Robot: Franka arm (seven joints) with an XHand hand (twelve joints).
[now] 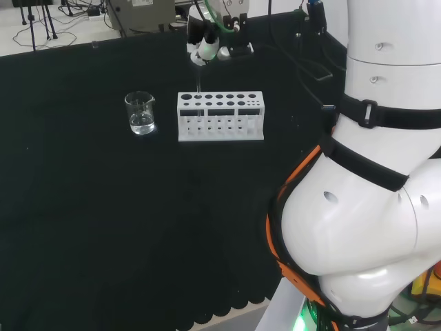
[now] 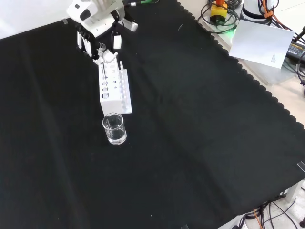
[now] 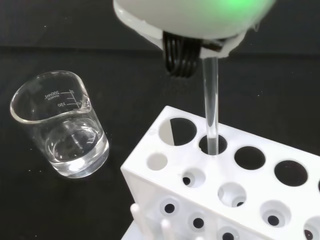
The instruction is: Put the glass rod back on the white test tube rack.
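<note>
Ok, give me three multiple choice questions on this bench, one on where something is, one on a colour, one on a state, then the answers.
1. In the head view, where does the beaker stand relative to the rack?
A. To its left
B. To its right
C. On top of it

2. What colour is the rack?
A. Red
B. White
C. Blue

3. Where is the lower end of the glass rod?
A. Lying flat on the cloth
B. Inside the beaker
C. In a top hole of the rack

Answers: 1 A, the beaker stands on the cloth left of the rack. 2 B, it is white in all views. 3 C, the wrist view shows the upright rod entering a hole below the hand.
</note>
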